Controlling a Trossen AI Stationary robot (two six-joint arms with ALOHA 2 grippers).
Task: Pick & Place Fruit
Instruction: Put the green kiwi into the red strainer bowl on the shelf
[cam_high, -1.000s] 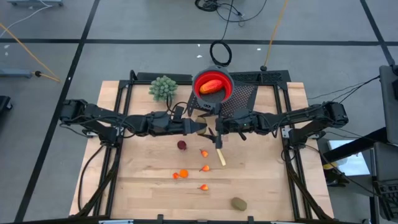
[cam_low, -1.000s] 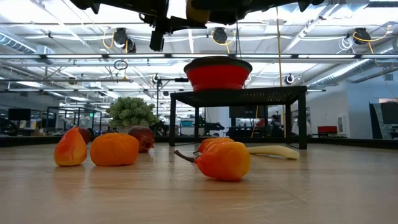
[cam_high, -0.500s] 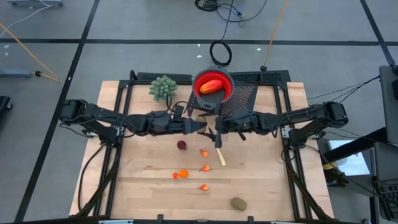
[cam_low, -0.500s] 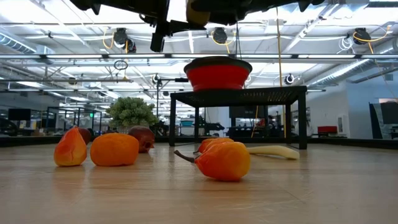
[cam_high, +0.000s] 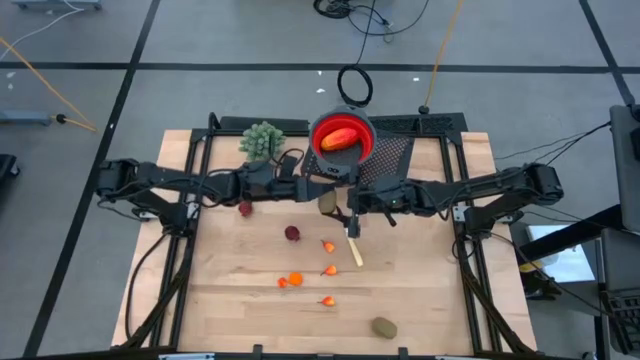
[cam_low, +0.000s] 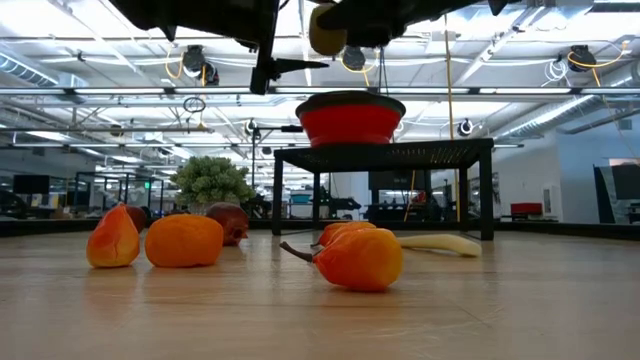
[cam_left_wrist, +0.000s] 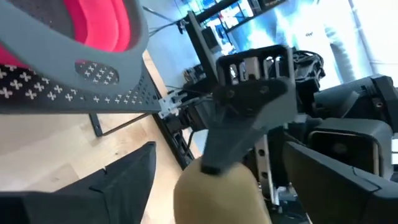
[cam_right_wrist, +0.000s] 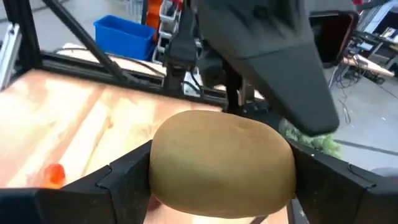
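Right gripper (cam_high: 339, 206) hangs over the pale wooden table (cam_high: 220, 300), near the middle of its far edge, pinching a brownish-green oval toy fruit (cam_right_wrist: 221, 165). Left gripper (cam_high: 306, 186) sits just beside it, fingers spread and empty. The placing step looks in hand: next, carry the oval to the table right of the red round bowl's stand and release.

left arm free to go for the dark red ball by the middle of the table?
Probably yes. The left gripper is open and empty; the brown oval sits in the right gripper. Nothing stands over the dark red ball.
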